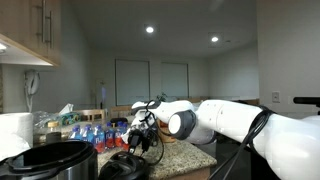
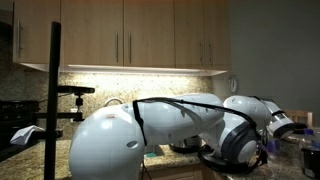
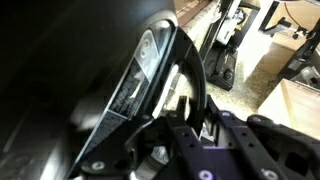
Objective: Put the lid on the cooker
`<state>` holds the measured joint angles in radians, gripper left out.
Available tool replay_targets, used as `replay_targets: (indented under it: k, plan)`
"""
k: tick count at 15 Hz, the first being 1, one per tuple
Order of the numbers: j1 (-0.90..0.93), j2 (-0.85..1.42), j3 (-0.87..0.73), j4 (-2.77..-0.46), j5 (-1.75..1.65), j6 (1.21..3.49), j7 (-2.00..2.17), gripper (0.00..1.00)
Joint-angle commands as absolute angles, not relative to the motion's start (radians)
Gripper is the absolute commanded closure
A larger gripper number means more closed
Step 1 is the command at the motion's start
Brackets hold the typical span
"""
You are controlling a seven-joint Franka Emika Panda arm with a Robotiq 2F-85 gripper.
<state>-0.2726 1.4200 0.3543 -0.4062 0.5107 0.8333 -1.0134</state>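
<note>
Kitchen setting. Wooden wall cabinets point(image 2: 150, 35) across the top of the frame, with a lit strip beneath them and a speckled stone backsplash below. Elsewhere a pale ceiling with recessed ceiling lights point(image 1: 150, 30), and two pale doors point(image 1: 150, 82) at the back, middle of the frame.

Speckled stone countertop point(image 1: 190, 155) in the lower middle, darker and partly in shadow toward the bottom edge. Cluttered at the far left with blue-labelled bottles point(image 1: 92, 130), too small to read. Black pole point(image 2: 53, 100) standing upright at the left of the frame, with a clamp arm partway up.

Cooker point(image 1: 55, 160) at lower left: black top rim, silver body, open at the top. Lid point(image 1: 125, 168) at the bottom edge just right of the cooker, off it, black and domed. Cannot tell whether touching the cooker's side or just beside it.

White arm point(image 1: 230, 122) reaching in from the right edge toward the middle and filling most of the frame in an exterior view. Gripper point(image 1: 145, 140) right above the lid.

In the wrist view, the lid's dark dome covering the left half, its shiny rim point(image 3: 150, 60) running diagonally, black gripper parts close against it at the bottom. The jaws stand slightly apart, most likely with something gripped. Tan countertop and black stands point(image 3: 222, 45) at upper right.
</note>
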Motion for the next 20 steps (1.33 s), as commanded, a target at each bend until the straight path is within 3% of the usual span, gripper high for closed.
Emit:
replay_targets:
  k: [1,11,20]
  plan:
    - [-0.284,1.428,0.418,-0.392,0.613,0.920,-0.959,0.91]
    - [-0.351,1.451,0.513,-0.418,0.863,1.055,-0.714,0.91]
    - [-0.246,1.468,0.461,-0.318,1.038,1.252,-0.494,0.91]
